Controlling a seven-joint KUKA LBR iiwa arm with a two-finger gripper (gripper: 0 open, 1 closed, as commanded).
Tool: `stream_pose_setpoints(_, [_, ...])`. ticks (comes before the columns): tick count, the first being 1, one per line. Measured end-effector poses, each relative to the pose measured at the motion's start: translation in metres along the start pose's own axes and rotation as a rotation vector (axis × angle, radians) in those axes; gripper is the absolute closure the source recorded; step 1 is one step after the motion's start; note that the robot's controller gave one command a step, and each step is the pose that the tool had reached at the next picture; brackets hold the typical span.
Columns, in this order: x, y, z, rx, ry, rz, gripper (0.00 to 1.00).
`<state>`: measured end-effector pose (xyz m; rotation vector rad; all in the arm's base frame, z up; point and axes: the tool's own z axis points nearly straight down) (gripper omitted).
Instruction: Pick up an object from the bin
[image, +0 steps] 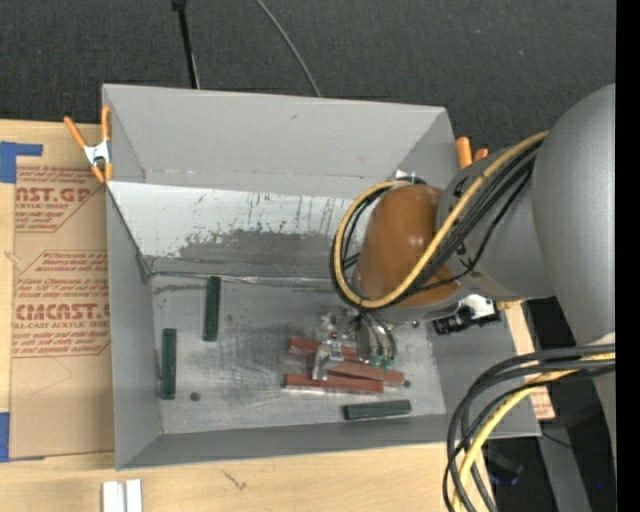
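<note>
My gripper (333, 355) reaches down under the orange cover at the bin's right side, its metal fingers standing among a small cluster of reddish-brown sticks (335, 376). One short red stick (303, 346) lies just left of the fingertips, and a longer one (318, 382) lies below them. Whether a stick sits between the fingers is hidden. A dark green stick (377, 409) lies near the bin's front right corner.
Two more dark green sticks lie on the bin's left floor: one upright (211, 308) near the back, another (168, 363) near the left wall. The arm and its cables cover the bin's right wall.
</note>
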<state>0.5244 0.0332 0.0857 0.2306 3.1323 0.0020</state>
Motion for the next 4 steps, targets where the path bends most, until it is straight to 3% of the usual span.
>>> stream_pose_setpoints(1, [0.001, 0.000, -0.026, 0.001, 0.004, -0.001, 1.00])
stream_pose_setpoints(2, [-0.001, 0.001, -0.037, -0.001, -0.004, -0.001, 1.00])
stream_pose_setpoints(4, [0.001, 0.000, -0.043, 0.001, 0.006, -0.001, 1.00])
